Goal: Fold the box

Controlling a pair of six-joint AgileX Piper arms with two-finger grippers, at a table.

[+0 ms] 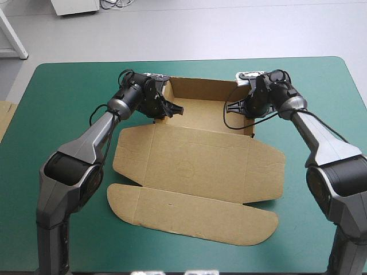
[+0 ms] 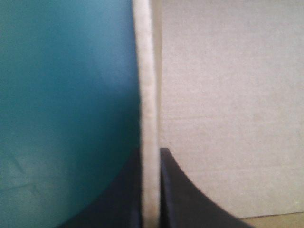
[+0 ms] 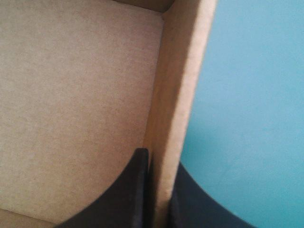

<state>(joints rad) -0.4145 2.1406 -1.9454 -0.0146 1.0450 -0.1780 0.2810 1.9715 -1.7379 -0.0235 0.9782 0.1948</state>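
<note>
The box (image 1: 195, 166) lies at the middle of the tabletop (image 1: 69, 86), with its tray toward the far edge, walls raised, and its lid panels flat toward the near edge. The board is judged light, stiff across each panel and compliant only along the scored creases, so grip it by a wall edge near a corner. The left hand (image 2: 151, 159) is clamped on the tray's left wall and the right hand (image 3: 159, 161) on its right wall. Spare board (image 1: 4, 117) shows at the tabletop's left edge, well apart from the box. Nothing appears to obstruct the lid.
</note>
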